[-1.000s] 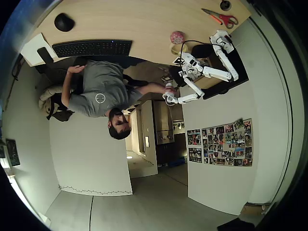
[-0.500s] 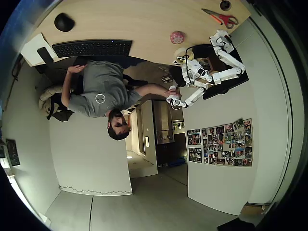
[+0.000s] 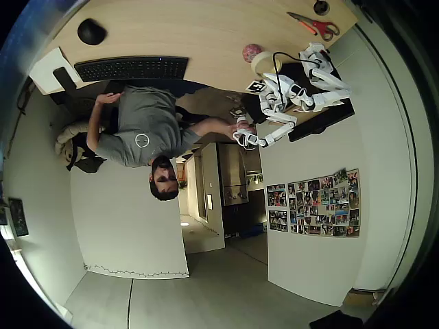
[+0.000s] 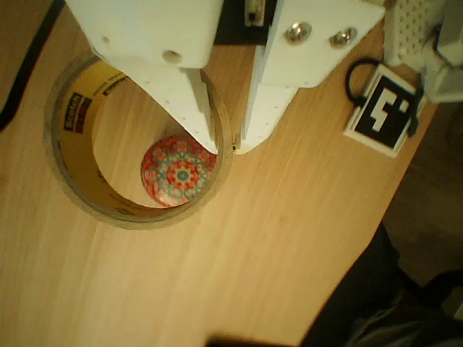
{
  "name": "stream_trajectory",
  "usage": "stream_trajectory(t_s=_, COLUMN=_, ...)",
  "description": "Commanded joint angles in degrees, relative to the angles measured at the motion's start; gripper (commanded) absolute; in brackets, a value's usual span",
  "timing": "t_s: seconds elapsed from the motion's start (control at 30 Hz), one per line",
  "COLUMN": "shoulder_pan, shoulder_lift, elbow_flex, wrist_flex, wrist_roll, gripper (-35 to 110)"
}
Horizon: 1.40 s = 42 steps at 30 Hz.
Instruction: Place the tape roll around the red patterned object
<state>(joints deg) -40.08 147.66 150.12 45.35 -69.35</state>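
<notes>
In the wrist view my gripper (image 4: 226,148) is shut on the wall of the tape roll (image 4: 137,144), one white finger inside the ring and one outside. The tape roll is a pale yellow ring with a wide open centre. The red patterned object (image 4: 179,172), a small round ball, shows through that opening near the pinched side. I cannot tell whether the ring touches the wooden table (image 4: 239,253). From overhead, the tape roll (image 3: 263,63) sits right beside the red patterned object (image 3: 252,53), with my gripper (image 3: 267,72) on the ring's lower edge.
Red-handled scissors (image 3: 317,26) lie at the table's top right. A black mouse (image 3: 90,31) and a keyboard (image 3: 132,68) are far left. A black-and-white marker tag (image 4: 382,108) sits close right of my fingers. A person (image 3: 144,133) sits at the table edge.
My arm has swung up the overhead picture toward the red ball, carrying the tape roll with it; the ring now lies closer to the ball than before.
</notes>
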Motion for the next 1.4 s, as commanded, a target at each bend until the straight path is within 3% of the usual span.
stream_trajectory(t_s=0.0, shoulder_pan=1.3, shoulder_lift=-1.0, elbow_flex=0.5, wrist_flex=-3.2, wrist_roll=2.1, gripper=0)
stream_trajectory(t_s=0.87, shoulder_pan=0.6, shoulder_lift=-18.0, elbow_flex=-6.3, wrist_flex=-15.9, wrist_roll=6.6, gripper=0)
stream_trajectory(t_s=1.07, shoulder_pan=-0.4, shoulder_lift=-18.9, elbow_flex=-8.6, wrist_flex=-14.4, wrist_roll=5.7, gripper=15)
stream_trajectory(t_s=1.37, shoulder_pan=-1.1, shoulder_lift=-20.7, elbow_flex=-14.9, wrist_flex=-9.1, wrist_roll=3.3, gripper=21)
